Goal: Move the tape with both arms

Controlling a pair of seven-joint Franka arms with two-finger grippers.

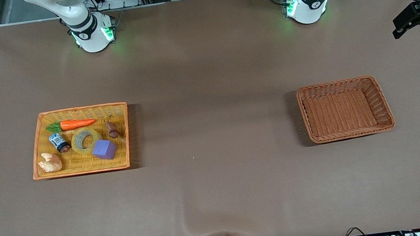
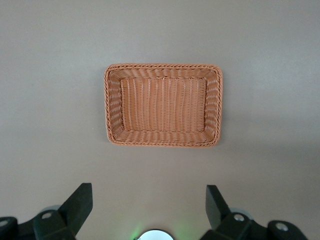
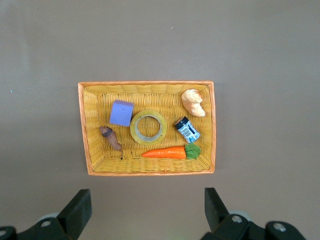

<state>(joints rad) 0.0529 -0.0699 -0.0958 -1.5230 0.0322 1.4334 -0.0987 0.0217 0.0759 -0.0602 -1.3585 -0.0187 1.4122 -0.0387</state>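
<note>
Your tape (image 1: 86, 140) lay flat in the yellow tray (image 1: 38, 145), toward the right arm's end of the table, roughly in the middle of the tray's clutter. You had a carrot (image 1: 76, 123) just beside it on the side farther from the front camera, a purple cube (image 1: 104, 149) touching or nearly touching its rim on the nearer side, and a small jar (image 1: 59, 142) with a black cap lying close against it. A brown, stubby piece (image 1: 112, 129) sat near the tray's edge that faces the middle of the table, and a pale, croissant-like thing (image 1: 50, 162) filled the nearest corner by the jar. From the right wrist view you could see the same ring (image 3: 148, 127) with its light core, nothing on top of it. Your right gripper (image 3: 146, 210) hung high over the table next to the tray, fingers spread wide, nothing between them. Your left gripper (image 2: 149, 206) hung the same way over the bare table beside the brown wicker basket (image 2: 113, 105), jaws wide apart and carrying nothing. That basket (image 1: 387, 112) stood toward the left arm's end, well apart from the tray, with nothing in it.
</note>
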